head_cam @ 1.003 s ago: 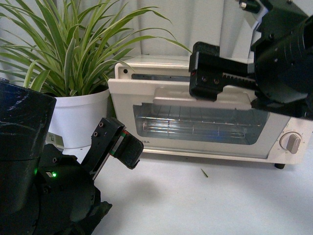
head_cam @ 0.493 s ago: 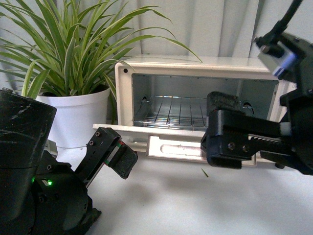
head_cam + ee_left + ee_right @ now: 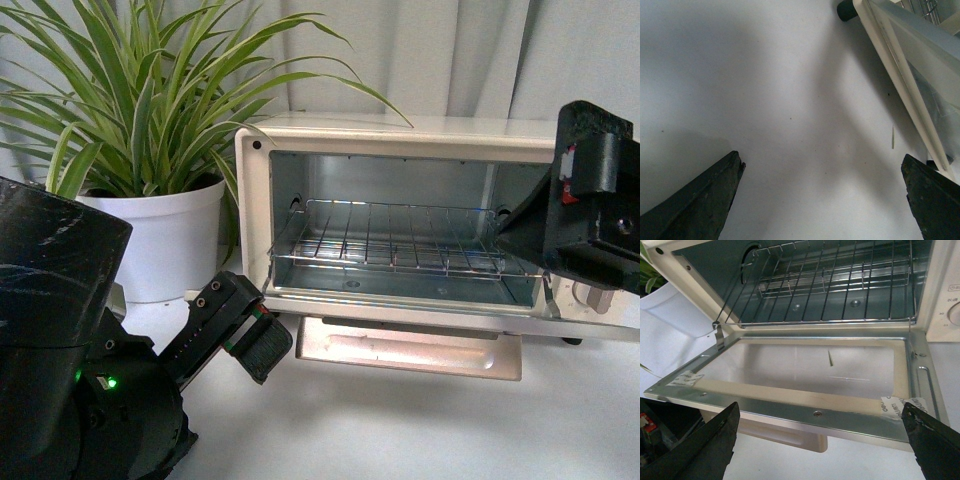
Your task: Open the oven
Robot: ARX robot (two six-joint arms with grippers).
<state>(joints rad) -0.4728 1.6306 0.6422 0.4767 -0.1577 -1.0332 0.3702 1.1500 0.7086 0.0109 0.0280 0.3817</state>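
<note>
The oven (image 3: 252, 200) has a smooth, cream, satin-painted shell. Its cavity is dull grey metal, and the wire rack (image 3: 390, 245) is bright, shiny metal. The door (image 3: 805, 365) is clear, glossy glass in a brushed metal frame. The left claw (image 3: 242, 326) and right claw (image 3: 820, 412) look like matt black plastic. The counter (image 3: 765, 100) is white, matt and smooth. The pot (image 3: 160, 240) is smooth, white and faintly glossy.

The front camera faces the toaster oven (image 3: 400, 130) head-on from close, from slightly above. The right wrist camera looks down close on its lowered door (image 3: 805, 365) and wire rack (image 3: 840, 285), both shared with front. The left wrist camera faces the worktop (image 3: 765, 100), catching the door's edge.
</note>
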